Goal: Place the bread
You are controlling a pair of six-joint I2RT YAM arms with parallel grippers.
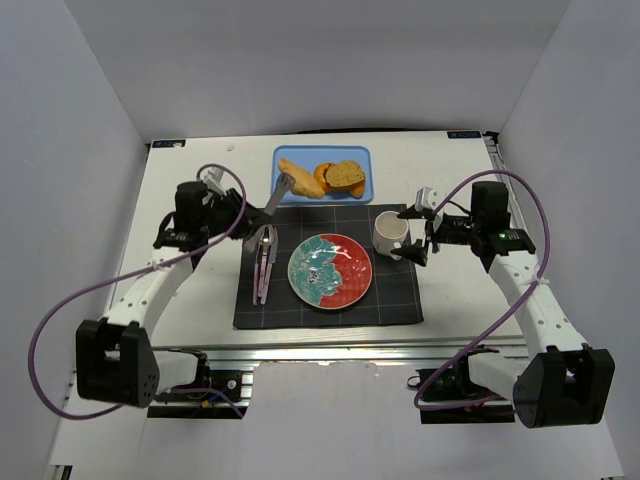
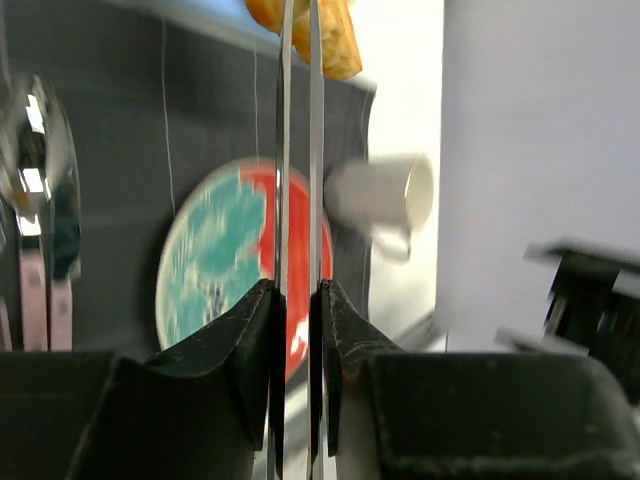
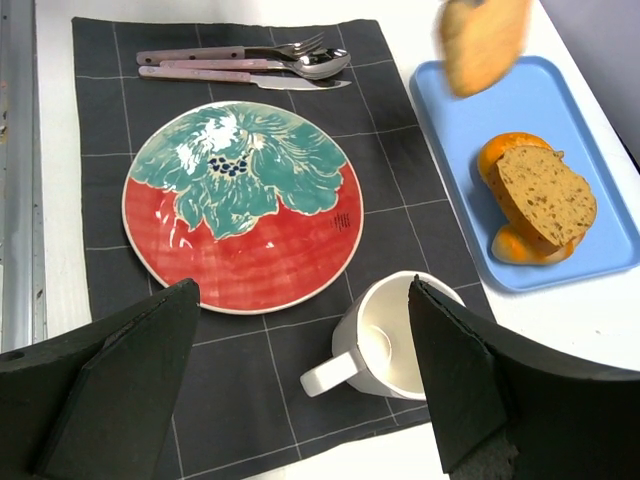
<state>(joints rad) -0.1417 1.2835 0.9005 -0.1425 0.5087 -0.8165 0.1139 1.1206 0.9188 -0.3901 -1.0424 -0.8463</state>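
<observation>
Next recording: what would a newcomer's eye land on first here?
The red-and-teal plate at the middle of the dark placemat draws the eye first. Behind it, the left gripper holds metal tongs that pinch the bread over the blue tray. The right gripper stands open beside the white mug.
</observation>
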